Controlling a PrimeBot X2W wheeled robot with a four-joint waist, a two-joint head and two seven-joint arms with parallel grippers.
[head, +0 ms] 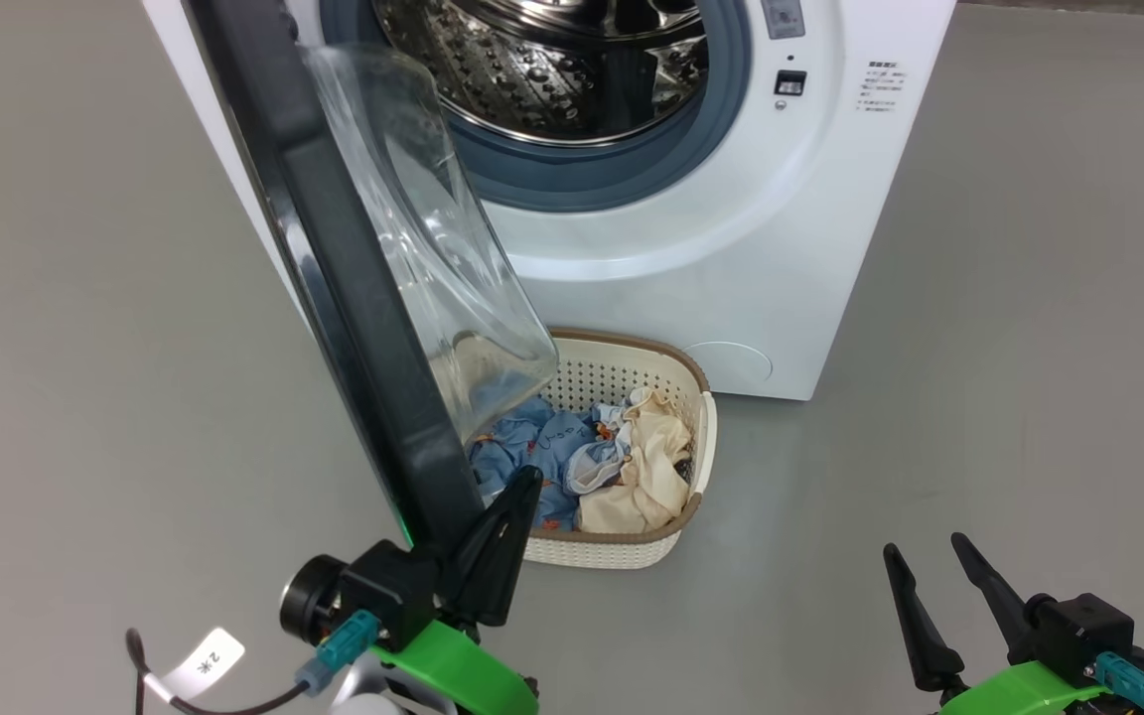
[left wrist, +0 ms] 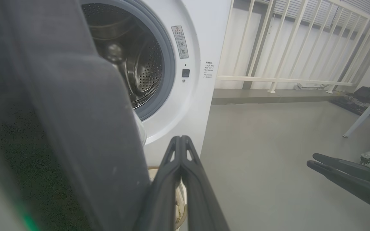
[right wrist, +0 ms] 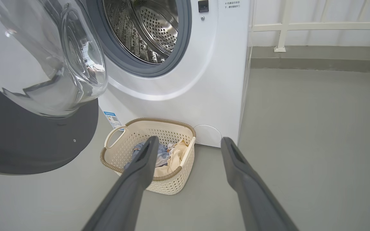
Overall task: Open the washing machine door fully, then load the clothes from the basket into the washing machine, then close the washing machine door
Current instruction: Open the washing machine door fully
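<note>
Washing machine door point(head: 334, 298) stood open, hinged at the robot's-left side of the washing machine point(head: 731, 248). In the head view it was seen edge-on, its edge running from upper left to lower centre. The glass bowl bulged to the robot's right. The door's lower part overhung the basket point(head: 632, 382), which sat on the floor point(head: 979, 397) just before the machine base. Clothes point(head: 592, 457) lay inside, blue left, cream right. Drum point(head: 552, 70) was exposed. Left fingers point(head: 512, 516) were pressed together, just beside the door's lower inner edge; contact not confirmed. Right fingers point(head: 913, 606) were spread wide, holding nothing, well apart from the basket.
</note>
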